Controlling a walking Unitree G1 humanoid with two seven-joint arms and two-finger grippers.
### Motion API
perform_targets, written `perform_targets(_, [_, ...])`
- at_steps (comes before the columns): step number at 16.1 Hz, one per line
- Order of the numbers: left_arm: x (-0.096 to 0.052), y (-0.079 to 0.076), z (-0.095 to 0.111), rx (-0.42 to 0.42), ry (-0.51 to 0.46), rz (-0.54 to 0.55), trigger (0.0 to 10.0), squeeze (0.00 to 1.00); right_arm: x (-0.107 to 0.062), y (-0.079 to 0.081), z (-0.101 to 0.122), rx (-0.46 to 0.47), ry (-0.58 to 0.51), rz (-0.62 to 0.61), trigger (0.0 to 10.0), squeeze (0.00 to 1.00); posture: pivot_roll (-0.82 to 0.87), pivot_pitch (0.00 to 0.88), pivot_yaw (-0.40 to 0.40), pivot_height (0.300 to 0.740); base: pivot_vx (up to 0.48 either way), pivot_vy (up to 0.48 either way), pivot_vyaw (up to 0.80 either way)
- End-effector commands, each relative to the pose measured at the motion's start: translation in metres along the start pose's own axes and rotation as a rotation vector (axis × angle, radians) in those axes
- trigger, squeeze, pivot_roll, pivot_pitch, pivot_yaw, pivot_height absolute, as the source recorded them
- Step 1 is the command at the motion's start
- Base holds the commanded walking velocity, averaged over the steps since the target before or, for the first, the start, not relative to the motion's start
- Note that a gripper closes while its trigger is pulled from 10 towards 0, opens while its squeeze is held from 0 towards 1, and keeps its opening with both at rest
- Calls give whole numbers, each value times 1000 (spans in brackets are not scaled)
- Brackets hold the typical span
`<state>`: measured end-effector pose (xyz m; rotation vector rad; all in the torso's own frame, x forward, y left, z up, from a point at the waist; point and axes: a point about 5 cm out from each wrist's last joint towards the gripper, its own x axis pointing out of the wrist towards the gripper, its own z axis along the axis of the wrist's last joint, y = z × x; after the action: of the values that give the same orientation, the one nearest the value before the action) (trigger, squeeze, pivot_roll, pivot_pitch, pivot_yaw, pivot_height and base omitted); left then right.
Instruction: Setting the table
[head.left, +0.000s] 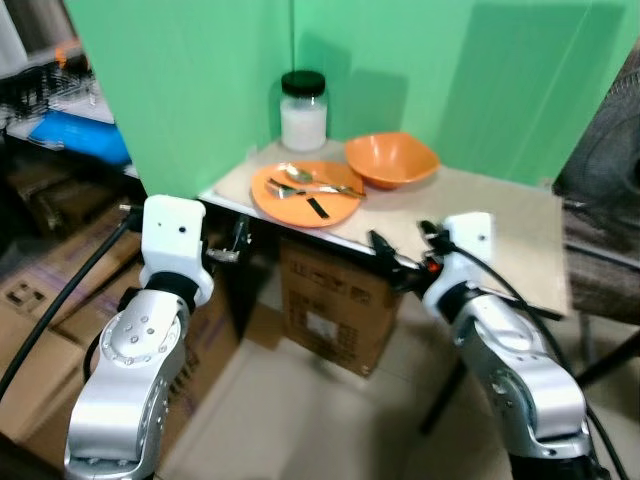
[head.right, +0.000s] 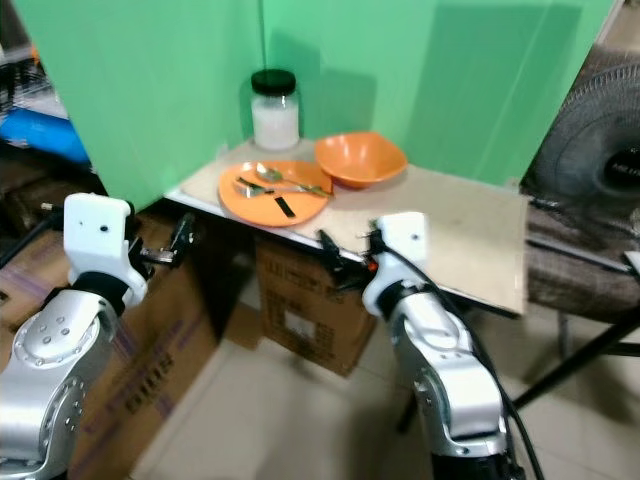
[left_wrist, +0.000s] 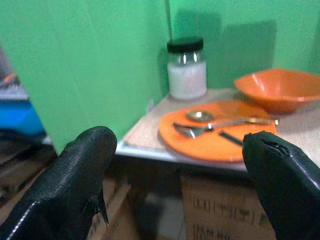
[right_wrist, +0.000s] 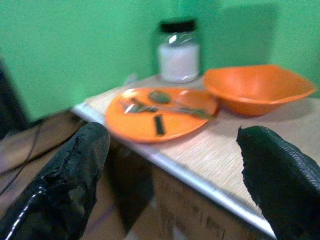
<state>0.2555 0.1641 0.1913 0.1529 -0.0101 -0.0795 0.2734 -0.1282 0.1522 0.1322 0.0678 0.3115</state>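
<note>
My left gripper (left_wrist: 175, 175) and right gripper (right_wrist: 175, 170) hover released, fingers spread, before the table (head.left: 500, 230) edge. Beyond them, the orange plate (head.left: 300, 205) carries a spoon (head.left: 296, 173) and fork (head.left: 300, 189). Farther back: orange bowl (head.left: 392, 160), then lidded jar (head.left: 303, 110) at the green wall.

Silver jointed arms, white boxy wrist housings, black cables; each tool two long black textured fingers (left_wrist: 75, 185).

Head cameras looked down from above both arms at the surface (head.left: 480, 215); each wrist camera, low beside its edge, faced the same orange plate (left_wrist: 215, 135), bowl (right_wrist: 257, 87) and jar (left_wrist: 186, 70).
</note>
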Motion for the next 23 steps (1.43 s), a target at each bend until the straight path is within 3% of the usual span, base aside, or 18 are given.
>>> perform_targets(1, [2,5,-7,-19,23,14,10000,1000,0,-6,3,-17,-31,-38,10000,0,5,0,4,740,334,0,0])
perform_targets(4, [0,9,-17,6,39,9,10000,1000,-6,-13,-1,-26,-44,-71,10000,0,-7,0,19,740,339,0,0])
perform_targets(10, [-2,13,-19,27,36,0,10000,1000,-6,-4,-5,-18,-41,-23,10000,0,4,1,15,740,338,0,0])
perform_targets(14, [-4,15,-22,35,44,-1,10000,1000,-4,1,-9,-81,-21,17,10000,0,14,0,6,740,338,0,0])
perform_targets(23, [-5,15,-22,51,43,-18,10000,1000,-3,-1,-11,-68,-12,17,10000,0,17,0,3,740,338,0,0])
